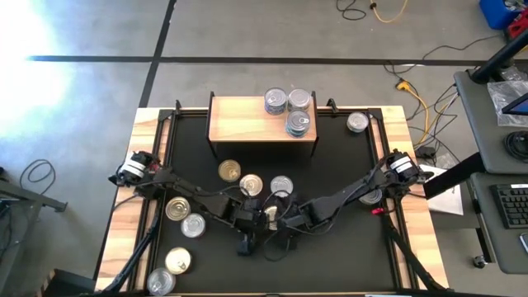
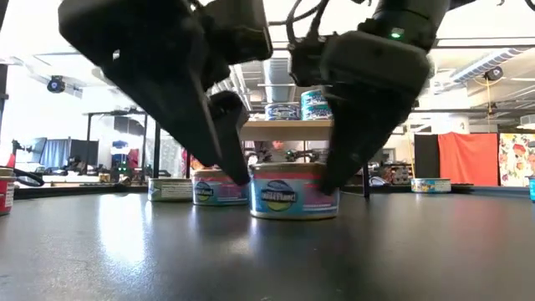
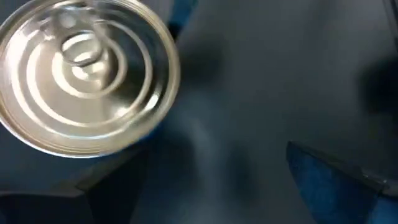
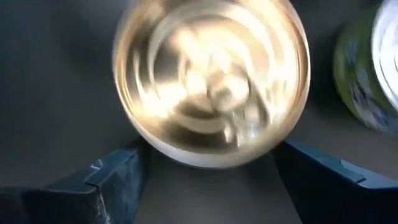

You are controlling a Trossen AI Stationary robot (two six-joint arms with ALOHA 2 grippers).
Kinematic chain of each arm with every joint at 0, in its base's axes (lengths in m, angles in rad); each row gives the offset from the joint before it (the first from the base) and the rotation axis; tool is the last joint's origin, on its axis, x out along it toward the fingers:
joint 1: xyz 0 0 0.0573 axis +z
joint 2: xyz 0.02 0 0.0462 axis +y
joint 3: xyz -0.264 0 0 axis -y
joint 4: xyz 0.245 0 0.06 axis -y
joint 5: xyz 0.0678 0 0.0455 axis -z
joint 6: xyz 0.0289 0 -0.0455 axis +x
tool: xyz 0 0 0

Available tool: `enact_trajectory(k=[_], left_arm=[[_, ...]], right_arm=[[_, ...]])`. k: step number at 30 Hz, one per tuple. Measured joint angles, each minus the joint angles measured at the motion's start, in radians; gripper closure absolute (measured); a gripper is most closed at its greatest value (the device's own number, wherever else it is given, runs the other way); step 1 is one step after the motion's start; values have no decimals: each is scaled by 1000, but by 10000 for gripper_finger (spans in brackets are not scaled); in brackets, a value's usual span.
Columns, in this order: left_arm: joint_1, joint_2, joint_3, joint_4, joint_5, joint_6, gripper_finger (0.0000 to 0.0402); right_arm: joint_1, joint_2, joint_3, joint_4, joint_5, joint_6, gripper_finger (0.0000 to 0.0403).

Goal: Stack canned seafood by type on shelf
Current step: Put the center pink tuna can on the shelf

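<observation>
Nearest, on the black table top [image 1: 346, 173], a tuna tin [image 2: 294, 191] with a blue and pink label is seen upright, bracketed by the right gripper [image 4: 208, 171], whose fingers [image 4: 106, 180] are spread to either side of the tin's wall without a visible clamp. The tin lies directly between the jaws, its round axis vertical, so a straight closure would be judged enough. Just beside it, the left gripper [image 1: 245, 216] is held with its jaws apart over bare table, a silver-lidded tin [image 3: 87, 78] lying off to one side of it and not between its fingers. Crowding is the likely snag: neighbouring tins [image 2: 219, 187] stand just behind the bracketed one, and the two grippers are very near each other. Farther off, gold-lidded tins [image 1: 177, 208] are scattered near the left arm. Beyond, the wooden shelf [image 1: 247, 124] carries several silver-lidded tins [image 1: 289, 107] at its right end, at least one stacked on another, and one stray tin [image 1: 357, 122] sits just beside it.
</observation>
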Motion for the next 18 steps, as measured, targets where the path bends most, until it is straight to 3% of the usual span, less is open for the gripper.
enact_trajectory(k=[4,9,18], left_arm=[[-64,-9,-5,-10,-91,-74,40],[-95,-37,-52,-32,-225,-131,40],[-14,-43,-91,1,-227,-18,33]], right_arm=[[25,-4,16,-150,-8,-3,83],[85,-15,18,-183,-37,3,72],[95,-11,16,-135,-37,31,54]])
